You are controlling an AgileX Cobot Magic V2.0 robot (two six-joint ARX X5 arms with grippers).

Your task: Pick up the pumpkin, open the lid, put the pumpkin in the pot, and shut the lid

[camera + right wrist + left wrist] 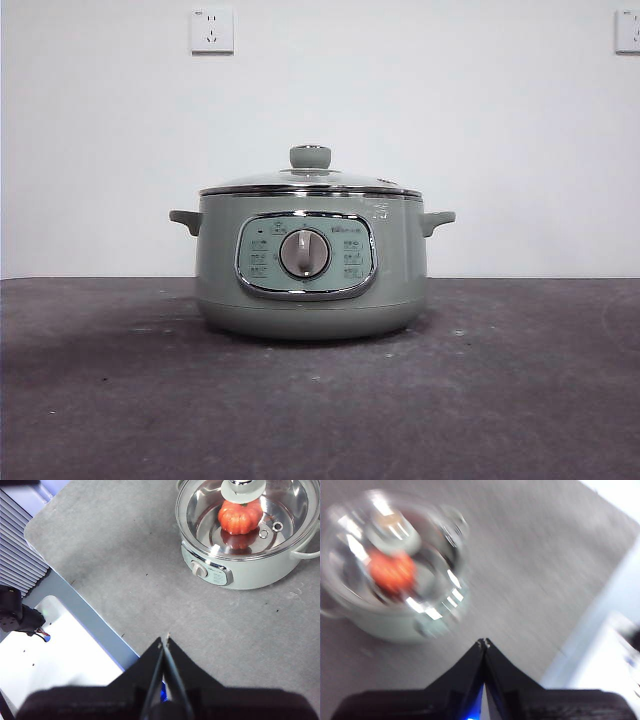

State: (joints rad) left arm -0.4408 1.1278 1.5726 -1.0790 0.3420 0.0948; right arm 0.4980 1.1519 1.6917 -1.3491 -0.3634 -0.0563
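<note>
White wall [420,110] with sockets [212,30], grey worktop [500,400]. I see pot [312,265] mid-worktop, lid [310,182] on, pumpkin [240,516] inside; left gripper [484,642] and right gripper [164,640] clenched, holding nothing.

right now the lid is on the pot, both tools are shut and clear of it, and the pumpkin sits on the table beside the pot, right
Not quite. The pumpkin is inside the pot, under the glass lid, not on the table beside it; the right wrist view shows it through the glass. The rest holds: the lid is on, and the left tool and right tool are shut and clear of the pot.
</note>
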